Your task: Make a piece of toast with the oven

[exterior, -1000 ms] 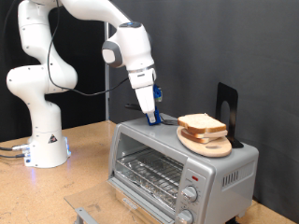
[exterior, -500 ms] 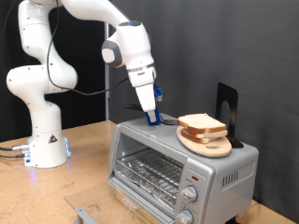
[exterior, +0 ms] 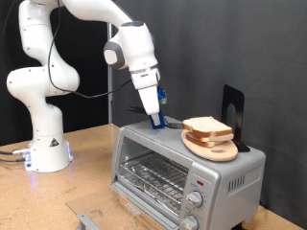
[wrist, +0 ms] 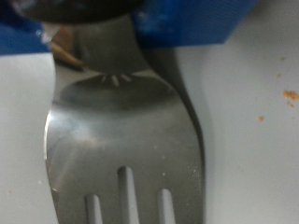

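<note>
The silver oven point(exterior: 144, 144) stands on the wooden table with its glass door open and the wire rack point(exterior: 153, 175) showing inside. A round wooden plate point(exterior: 215, 150) lies on the oven's roof, carrying two stacked slices of toast point(exterior: 205, 126), pale bread with a brown crust. My gripper point(exterior: 154, 122) points down onto the roof just to the exterior view's left of the plate. In the wrist view a metal fork point(wrist: 121, 131) fills the picture, its neck running up between the blue fingers point(wrist: 187, 23) of my gripper point(wrist: 107, 37), which is open.
Two round knobs point(exterior: 197, 199) and a red light point(exterior: 200, 181) sit at the oven's front right. A black upright stand point(exterior: 233, 110) rises behind the plate. The arm's white base point(exterior: 43, 144) stands at the exterior view's left. A grey part point(exterior: 86, 222) lies at the table's bottom edge.
</note>
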